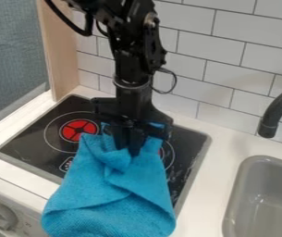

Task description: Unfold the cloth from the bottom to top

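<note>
End effector point(129, 148): center of the frame, a bit left, pointing down at the upper part of the blue cloth point(103, 203), right where the fabric bunches up. Can't tell whether it's open, closed or gripping the fabric. Black arm point(131, 69) comes in from the top edge, upper left of center, and runs roughly vertical down to the cloth.

Cloth runs from center frame down to the bottom edge, narrow at the top, wider at the bottom. Not flat: crumpled lump just below the end effector, layers overlapping mid-cloth, and a curved fold edge crossing the lower part from left to right. Its upper part lies on the black cooktop point(35, 139); the lower part covers the cooktop's near edge.

Cooktop is left to center, set into the white desk point(214, 159). One burner point(78, 130) with a red middle shows left of the end effector; another is partly hidden by the cloth's right side.

Gray sink point(263, 196) lower right, dark faucet point(278, 109) above it at the right edge. Control knob point(4, 216) lower left, on the white front panel. White tile wall point(223, 55) behind, light wood panel point(66, 51) upper left, with a blue-gray surface point(10, 55) beside it.
</note>
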`<action>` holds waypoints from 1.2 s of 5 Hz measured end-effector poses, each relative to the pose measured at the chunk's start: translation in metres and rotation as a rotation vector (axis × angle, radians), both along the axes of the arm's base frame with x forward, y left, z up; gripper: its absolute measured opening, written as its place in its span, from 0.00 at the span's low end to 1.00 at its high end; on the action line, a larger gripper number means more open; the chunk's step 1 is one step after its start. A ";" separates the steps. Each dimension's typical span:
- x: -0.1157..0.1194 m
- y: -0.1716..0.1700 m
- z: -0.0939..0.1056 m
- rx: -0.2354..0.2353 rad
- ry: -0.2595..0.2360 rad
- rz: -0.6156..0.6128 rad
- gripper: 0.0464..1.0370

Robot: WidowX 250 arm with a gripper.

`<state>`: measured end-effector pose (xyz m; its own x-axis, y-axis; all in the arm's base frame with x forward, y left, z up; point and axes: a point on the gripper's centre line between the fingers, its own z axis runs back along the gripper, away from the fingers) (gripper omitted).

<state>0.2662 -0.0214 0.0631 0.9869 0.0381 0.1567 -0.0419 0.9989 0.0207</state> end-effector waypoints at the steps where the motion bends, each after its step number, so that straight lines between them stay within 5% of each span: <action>1: -0.004 0.001 0.009 -0.027 -0.016 -0.011 0.01; 3: -0.012 0.022 0.030 -0.077 -0.040 0.014 0.00; 6: 0.035 0.082 0.038 -0.108 -0.093 0.117 0.00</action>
<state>0.3012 0.0611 0.1009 0.9562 0.1732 0.2359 -0.1544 0.9833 -0.0960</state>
